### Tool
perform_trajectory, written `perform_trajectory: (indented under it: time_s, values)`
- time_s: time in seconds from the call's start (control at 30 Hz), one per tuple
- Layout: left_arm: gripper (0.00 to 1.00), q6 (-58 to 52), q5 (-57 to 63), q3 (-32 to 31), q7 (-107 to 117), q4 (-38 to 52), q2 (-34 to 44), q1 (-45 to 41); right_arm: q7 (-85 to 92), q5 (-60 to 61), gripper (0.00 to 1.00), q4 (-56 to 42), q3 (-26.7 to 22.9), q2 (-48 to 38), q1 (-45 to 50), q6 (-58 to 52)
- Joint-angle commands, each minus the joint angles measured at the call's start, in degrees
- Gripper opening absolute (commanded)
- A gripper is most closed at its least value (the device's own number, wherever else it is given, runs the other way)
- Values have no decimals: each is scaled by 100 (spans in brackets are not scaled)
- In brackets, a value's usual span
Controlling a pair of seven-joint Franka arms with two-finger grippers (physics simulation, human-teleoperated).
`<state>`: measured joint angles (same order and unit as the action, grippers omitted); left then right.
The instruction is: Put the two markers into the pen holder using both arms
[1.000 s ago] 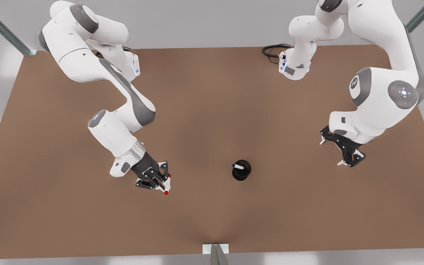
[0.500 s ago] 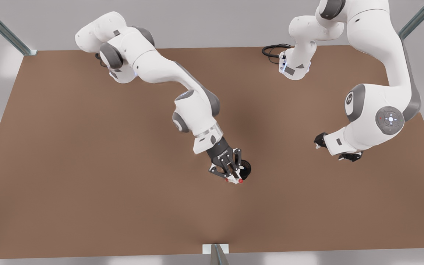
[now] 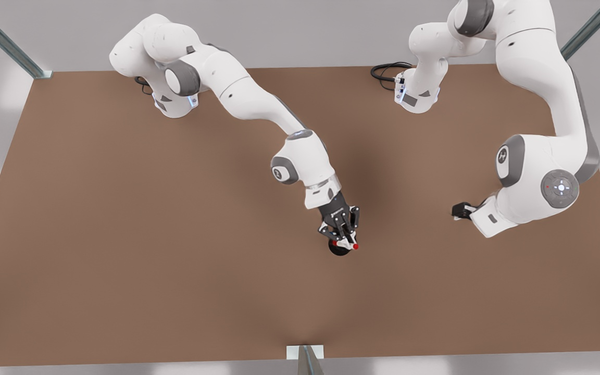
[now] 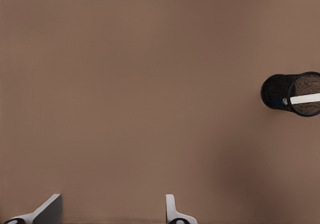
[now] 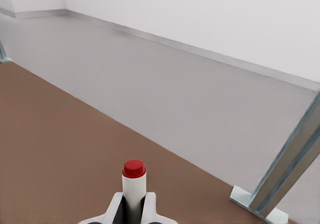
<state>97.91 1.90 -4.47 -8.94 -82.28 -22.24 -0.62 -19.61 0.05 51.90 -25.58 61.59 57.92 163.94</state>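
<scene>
right gripper (image 3: 346,241) is clamped on my red marker (image 5: 133,181), just above the pen holder (image 4: 293,93); blue marker (image 4: 304,98) is already inside. left gripper (image 4: 112,211) waits spread, well apart.

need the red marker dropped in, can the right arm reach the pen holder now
Probably yes: the right gripper, shut on the red marker, hangs just above the pen holder, with nothing between them.

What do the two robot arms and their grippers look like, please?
Both arms are bulky white jointed shells with grey joint covers; one round cover carries small lights. The right gripper is black with white fingertips, and so is the left gripper. A black cable coils by one base.
</scene>
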Motion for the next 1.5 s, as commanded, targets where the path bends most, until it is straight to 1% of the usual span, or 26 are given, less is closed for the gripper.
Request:
perform_trajectory:
  time_s: [0.0, 0.27, 0.6, 0.63, 0.67, 0.9, 0.93, 0.97, 1.0, 1.03, 1.07, 1.1, 1.13, 1.17, 1.2, 1.23, 1.27, 1.3, 1.33, 1.37, 1.4, 1.47]
  values:
    - [100, 9, 4, -1, 946, 1, 0, 9, -2223, -13, 21, -5, -202, 116, 132, 200]
    - [100, 9, 4, -1, 946, -7, -70, 53, -2346, -13, 21, -224, -351, 468, 220, 314]
    - [100, 18, 4, -1, 946, 1, -114, 88, -2346, -13, 21, -268, -474, 723, 282, 463]
    - [100, 18, 4, -1, 946, -7, -114, 88, -2346, -13, 59, -268, -474, 723, 282, 464]
    - [100, 18, 4, -1, 946, 1, -114, 88, -2346, -13, 100, -268, -474, 723, 282, 455]
    - [100, 1, 4, -1, 946, 1, -106, 88, -2232, -13, 100, -259, -527, 652, 211, 402]
    - [100, -35, 4, -1, 937, 19, -97, 88, -2223, 57, 100, -259, -501, 337, 36, -185]
    - [100, -105, 13, -10, 937, 54, -70, 70, -1811, 83, 100, -198, -509, -393, -140, -1380]
    - [100, -114, 21, -10, 937, 63, -44, 35, -1038, 302, 100, -172, -273, -999, -526, -2566]
    - [100, -271, 30, -45, 911, 115, -35, 26, -887, 479, 100, -171, -254, -1597, -720, -4245]
    - [100, -333, 30, -45, 902, 186, -35, 35, -887, 584, 100, -154, -228, -2081, -940, -5503]
    - [100, -369, 30, -54, 771, 186, -9, 26, -887, 813, 100, 258, -228, -2599, -1142, -6443]
    - [100, -360, 30, -45, 709, 186, 0, 26, -834, 813, 100, 610, -228, -3047, -1300, -6883]
    - [100, -360, 30, -45, 700, 195, -9, 35, -317, 813, 100, 646, -228, -3285, -1608, -7314]
    - [100, -360, 30, -45, 700, 195, -9, 26, 369, 830, 100, 1084, -141, -3741, -2082, -7473]
    - [100, -360, 30, -45, 700, 195, -9, 18, 747, 813, 100, 1831, 271, -4383, -2617, -7386]
    - [100, -360, 30, -45, 691, 195, -9, 18, 817, 339, 100, 2631, 1782, -5253, -4058, -7350]
    - [100, -360, 30, -45, 691, 195, -9, 18, 1397, 22, 100, 3062, 2505, -5578, -4982, -7385]
    - [100, -360, 30, -45, 691, 195, -18, 18, 2064, 66, 100, 3598, 2549, -5816, -5352, -7236]
    - [100, -360, 30, -36, 691, 195, -35, 18, 2418, 5, 100, 3608, 2952, -5799, -5668, -7262]
    - [100, -351, 30, -36, 700, 195, -44, 18, 2418, -101, 100, 3582, 3251, -5738, -5913, -7244]
    - [100, -351, 48, -36, 700, 195, -53, 18, 2426, -128, 100, 3573, 3270, -5606, -5967, -6778]
